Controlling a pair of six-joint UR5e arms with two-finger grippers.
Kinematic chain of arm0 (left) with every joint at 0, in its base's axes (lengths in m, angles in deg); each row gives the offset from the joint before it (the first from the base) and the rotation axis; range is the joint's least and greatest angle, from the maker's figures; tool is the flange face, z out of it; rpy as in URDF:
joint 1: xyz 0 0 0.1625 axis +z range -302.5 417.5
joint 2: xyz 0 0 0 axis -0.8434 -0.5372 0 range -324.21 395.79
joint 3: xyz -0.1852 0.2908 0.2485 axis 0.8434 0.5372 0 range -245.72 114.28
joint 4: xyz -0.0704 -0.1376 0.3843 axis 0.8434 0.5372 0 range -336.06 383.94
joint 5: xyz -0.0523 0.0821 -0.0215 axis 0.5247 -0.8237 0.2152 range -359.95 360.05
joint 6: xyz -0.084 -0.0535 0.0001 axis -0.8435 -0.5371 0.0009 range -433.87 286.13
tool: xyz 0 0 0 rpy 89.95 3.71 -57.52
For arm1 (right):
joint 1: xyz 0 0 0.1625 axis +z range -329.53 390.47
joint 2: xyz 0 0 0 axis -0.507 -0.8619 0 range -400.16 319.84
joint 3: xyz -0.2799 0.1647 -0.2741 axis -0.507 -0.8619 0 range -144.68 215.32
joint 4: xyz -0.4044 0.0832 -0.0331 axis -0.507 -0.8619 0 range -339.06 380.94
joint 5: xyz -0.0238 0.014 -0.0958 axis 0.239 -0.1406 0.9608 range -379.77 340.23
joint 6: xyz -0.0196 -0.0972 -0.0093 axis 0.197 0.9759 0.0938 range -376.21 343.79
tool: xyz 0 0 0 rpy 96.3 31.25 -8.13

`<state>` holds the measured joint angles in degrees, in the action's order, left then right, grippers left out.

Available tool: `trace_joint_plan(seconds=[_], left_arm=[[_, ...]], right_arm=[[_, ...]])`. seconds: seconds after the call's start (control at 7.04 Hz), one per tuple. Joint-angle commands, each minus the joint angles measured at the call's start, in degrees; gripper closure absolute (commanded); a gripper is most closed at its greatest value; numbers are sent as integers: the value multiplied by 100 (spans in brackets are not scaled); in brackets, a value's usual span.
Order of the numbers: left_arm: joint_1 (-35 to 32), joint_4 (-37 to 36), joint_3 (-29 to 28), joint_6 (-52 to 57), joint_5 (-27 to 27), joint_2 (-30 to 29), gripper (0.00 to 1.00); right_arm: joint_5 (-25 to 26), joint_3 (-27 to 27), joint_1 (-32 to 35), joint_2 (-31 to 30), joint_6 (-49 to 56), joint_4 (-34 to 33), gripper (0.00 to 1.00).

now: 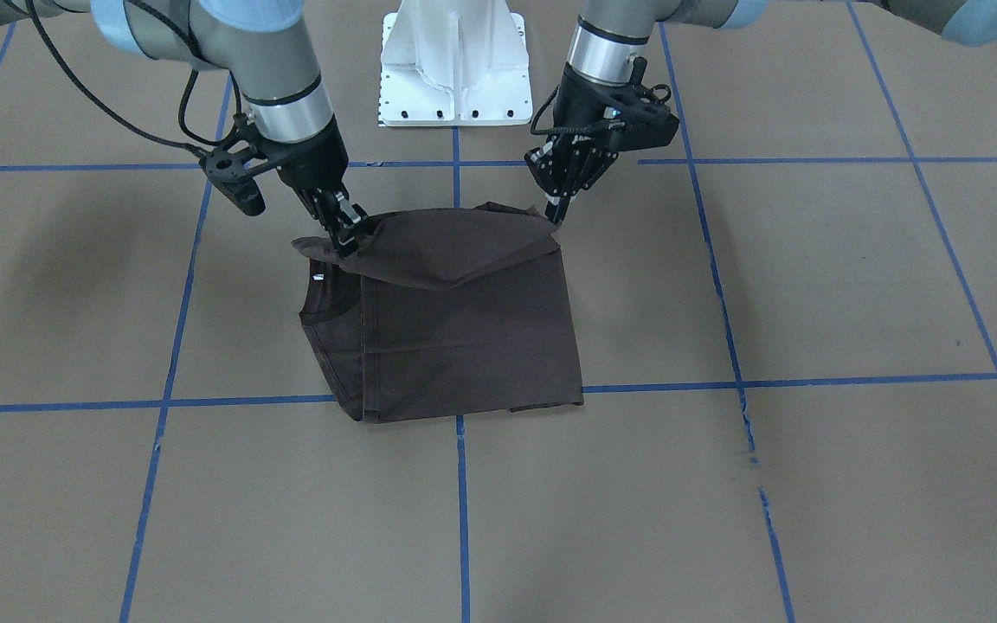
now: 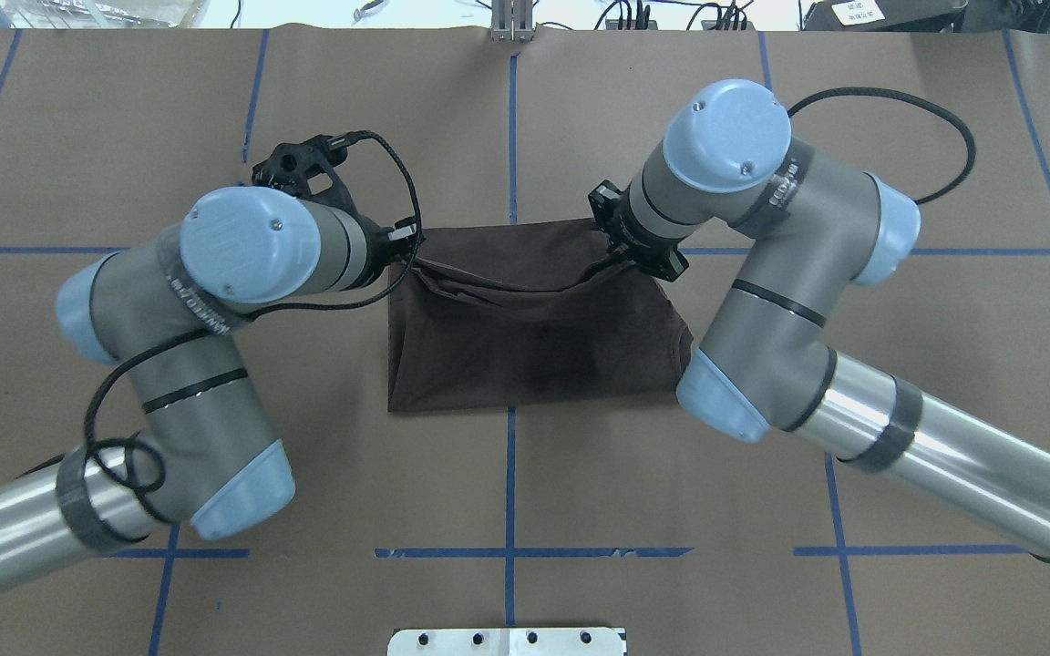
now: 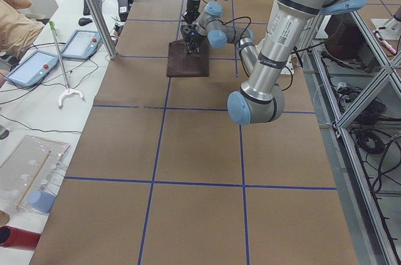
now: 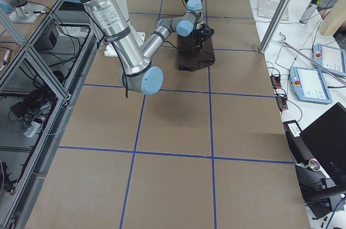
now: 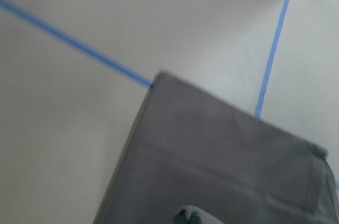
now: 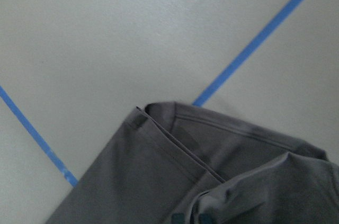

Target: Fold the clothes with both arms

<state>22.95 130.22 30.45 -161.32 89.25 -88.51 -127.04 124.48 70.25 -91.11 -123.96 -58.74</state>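
The dark brown T-shirt point(image 1: 464, 337) lies folded into a rough rectangle in the middle of the table, collar side toward the front-facing view's left. Its edge nearest the robot's base is lifted and sags between two raised corners. My right gripper point(image 1: 345, 232) is shut on one of those corners. My left gripper point(image 1: 556, 214) is shut on the other. From overhead, the left gripper point(image 2: 404, 242) and right gripper point(image 2: 610, 250) sit at the T-shirt's point(image 2: 534, 337) far corners. Each wrist view shows fabric point(image 5: 222, 171) point(image 6: 212, 171) right under the fingertips.
Brown paper with blue tape lines point(image 1: 460, 519) covers the table. The white pedestal base point(image 1: 455, 65) stands just behind the shirt. A side bench holds tablets point(image 3: 31, 67) and tools, and part of a person shows at the edge point(image 3: 15, 17).
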Motion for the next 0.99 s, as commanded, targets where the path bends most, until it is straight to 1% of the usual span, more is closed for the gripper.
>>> trace_joint_plan(seconds=[0.0, 0.14, 0.28, 0.43, 0.57, 0.71, 0.85], left_arm=[[-759, 1557, -1790, 1052, -219, -505, 0], [-815, 1527, -1725, 1055, -71, -516, 0], [-851, 1527, -1420, 1055, 70, -385, 0], [-929, 1527, -999, 1220, 263, -19, 0], [-1156, 1536, -560, 1831, 604, 316, 0], [-1585, 1536, -94, 2637, 1329, 902, 0], [-2216, 1536, 58, 3620, 2163, 1325, 0]], right_arm=[[-248, -2473, 623, 1064, 1145, 1432, 0], [-755, -2457, 975, 1070, 1481, 1429, 0], [-1047, -2405, 1126, 991, 1519, 1403, 0], [-1076, -2091, 1241, 634, 1580, 1412, 0], [-1172, -1766, 1416, 213, 1946, 1386, 0], [-1365, -1397, 1749, -375, 2603, 1385, 0], [-1610, -1211, 2109, -833, 3445, 1385, 0]])
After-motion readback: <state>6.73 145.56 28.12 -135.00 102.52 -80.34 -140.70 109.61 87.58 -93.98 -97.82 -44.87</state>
